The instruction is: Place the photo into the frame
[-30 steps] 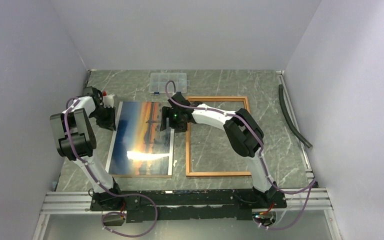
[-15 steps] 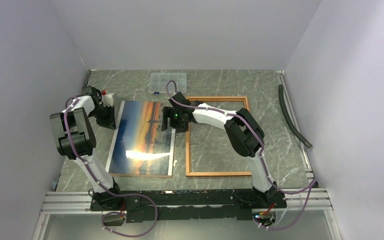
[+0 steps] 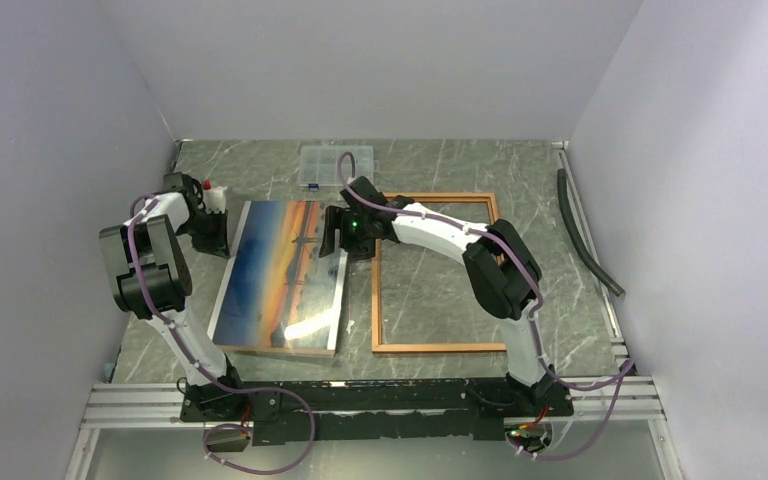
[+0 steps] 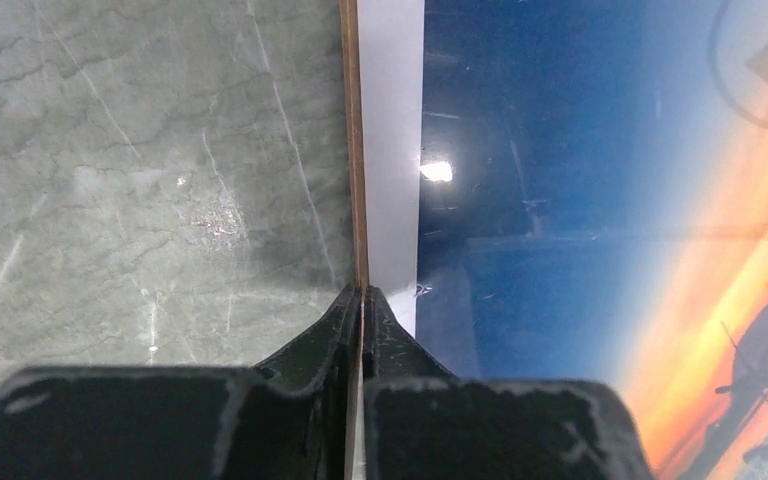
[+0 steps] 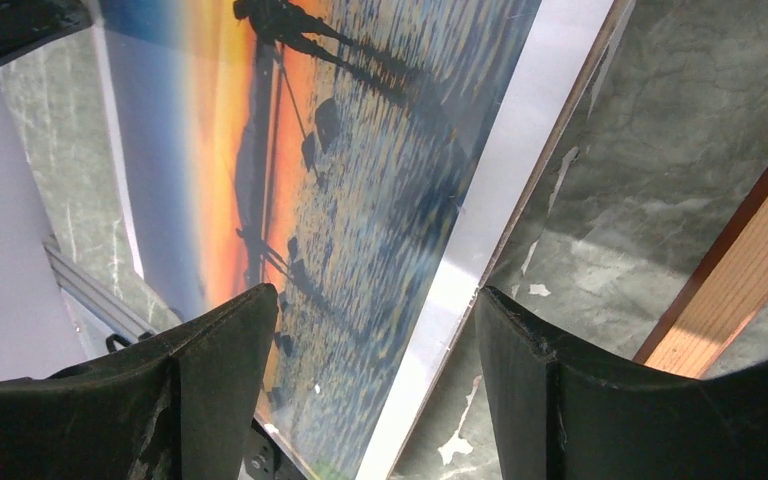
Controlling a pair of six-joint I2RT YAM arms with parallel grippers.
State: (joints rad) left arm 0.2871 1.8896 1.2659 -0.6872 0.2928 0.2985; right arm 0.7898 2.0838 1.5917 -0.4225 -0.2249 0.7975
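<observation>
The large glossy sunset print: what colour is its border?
White, on the glossy sunset print; clearest in right wrist view.

Orange-and-blue photo (image 3: 280, 275), orange-brown frame (image 3: 435, 348)

Photo (image 5: 360, 150) partly in both wrist views

A clear compartment box (image 3: 335, 166) sits far back on the marbled table (image 3: 440, 165); black hose (image 3: 583, 236) at right.
</observation>
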